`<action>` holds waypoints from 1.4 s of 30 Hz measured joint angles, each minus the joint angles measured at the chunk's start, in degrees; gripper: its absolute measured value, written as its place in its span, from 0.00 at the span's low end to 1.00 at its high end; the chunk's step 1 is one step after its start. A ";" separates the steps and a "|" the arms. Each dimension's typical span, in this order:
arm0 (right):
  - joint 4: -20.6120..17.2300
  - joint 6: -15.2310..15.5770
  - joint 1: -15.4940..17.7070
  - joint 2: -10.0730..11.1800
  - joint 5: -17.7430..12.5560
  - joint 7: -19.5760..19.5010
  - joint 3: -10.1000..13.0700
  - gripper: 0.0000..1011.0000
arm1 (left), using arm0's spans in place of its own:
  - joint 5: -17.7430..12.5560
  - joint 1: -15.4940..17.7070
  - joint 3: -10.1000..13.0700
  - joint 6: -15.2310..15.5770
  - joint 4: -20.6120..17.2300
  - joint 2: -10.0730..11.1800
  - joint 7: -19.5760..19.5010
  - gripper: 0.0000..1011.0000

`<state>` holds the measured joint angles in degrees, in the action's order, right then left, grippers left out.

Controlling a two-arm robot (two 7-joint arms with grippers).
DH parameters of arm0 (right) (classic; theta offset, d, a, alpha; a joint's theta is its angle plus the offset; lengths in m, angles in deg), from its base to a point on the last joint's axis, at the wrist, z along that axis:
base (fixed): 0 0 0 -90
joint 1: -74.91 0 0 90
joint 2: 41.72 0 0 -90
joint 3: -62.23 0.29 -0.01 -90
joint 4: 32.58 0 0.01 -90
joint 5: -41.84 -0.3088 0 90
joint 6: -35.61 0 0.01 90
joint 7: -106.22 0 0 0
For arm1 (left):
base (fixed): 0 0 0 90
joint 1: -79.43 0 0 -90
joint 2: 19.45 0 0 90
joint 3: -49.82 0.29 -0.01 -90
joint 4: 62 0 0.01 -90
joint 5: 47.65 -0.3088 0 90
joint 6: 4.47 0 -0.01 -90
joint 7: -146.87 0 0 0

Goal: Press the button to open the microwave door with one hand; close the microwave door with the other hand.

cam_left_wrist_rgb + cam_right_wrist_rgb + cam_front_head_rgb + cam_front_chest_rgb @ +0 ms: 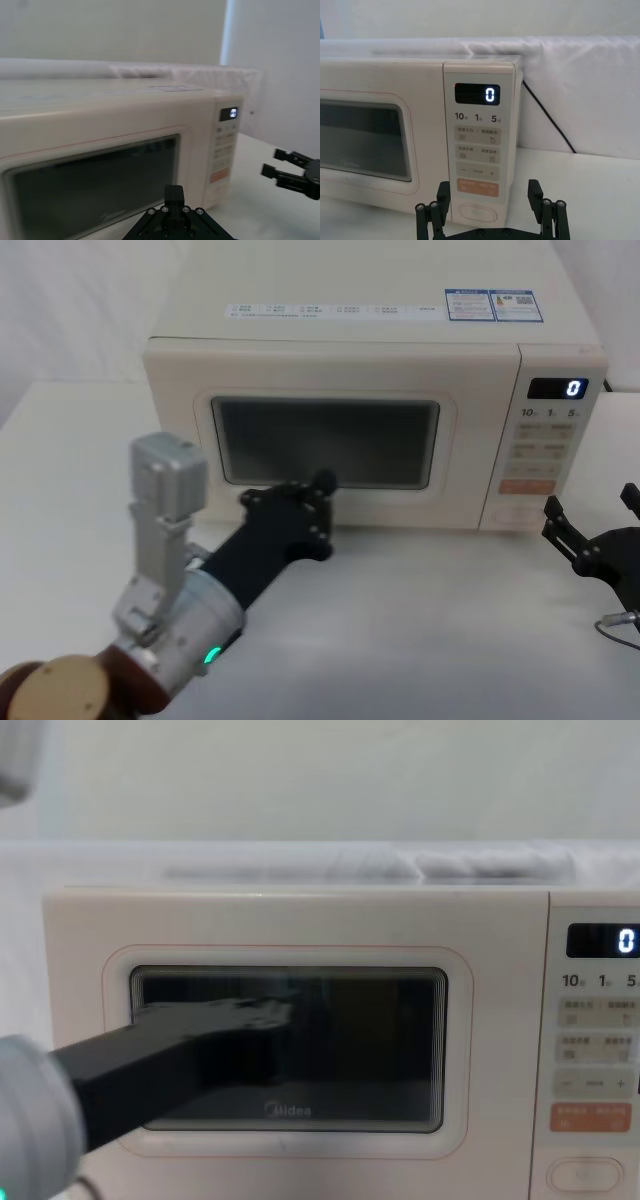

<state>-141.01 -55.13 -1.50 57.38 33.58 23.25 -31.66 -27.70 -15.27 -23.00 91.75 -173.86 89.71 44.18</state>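
- Left end effector point(322, 483): reached forward to the microwave door point(330, 445), tip at or just against the lower edge of the dark window, near its middle; contact itself not resolvable. Fingers drawn together into one narrow tip, nothing between them.
- Left arm: black forearm running back to a silver wrist with a green glowing ring point(212, 655), low on the robot's left.
- Right end effector point(490, 202): released, fingers spread wide, nothing grasped. Low over the bench point(420, 630), on the robot's right, in front of the control panel point(479, 145), apart from it.
- Button point(477, 211): wide cream oblong at the bottom of the control panel, directly under the orange key point(477, 187); framed between the spread right fingers in the right wrist view, not touched.
- Microwave door: shut, flush with the cabinet front; pink outline around the window, grey logo low on the glass in the chest view.
- Display point(477, 93): reads 0.
- Microwave: on the white bench, black cable point(547, 120) trailing down behind its right side.
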 joint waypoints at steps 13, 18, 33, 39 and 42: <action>0.00 0.00 0.00 0.00 0.00 0.00 0.00 0.99 | -5.03 -7.59 -6.84 -4.50 -2.58 -0.66 6.29 0.00; 0.00 0.00 0.00 0.00 0.00 0.00 0.00 0.99 | -8.14 -8.88 -8.63 -6.80 -2.17 -0.93 8.12 0.00; 0.00 0.00 0.00 0.00 0.00 0.00 0.00 0.99 | -3.91 -10.70 -16.39 -11.72 2.18 -3.93 7.42 0.00; 0.00 0.00 0.00 0.00 0.00 0.00 0.00 0.99 | -2.95 -10.53 -18.31 -11.39 4.03 -4.94 7.28 0.00; 0.00 0.00 0.00 0.00 0.00 0.00 0.00 0.99 | -3.16 -10.34 -18.95 -10.30 4.93 -5.53 7.48 0.00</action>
<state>-141.01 -55.13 -1.50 57.38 33.58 23.25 -31.66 -30.86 -25.62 -41.95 81.45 -168.93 84.19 51.67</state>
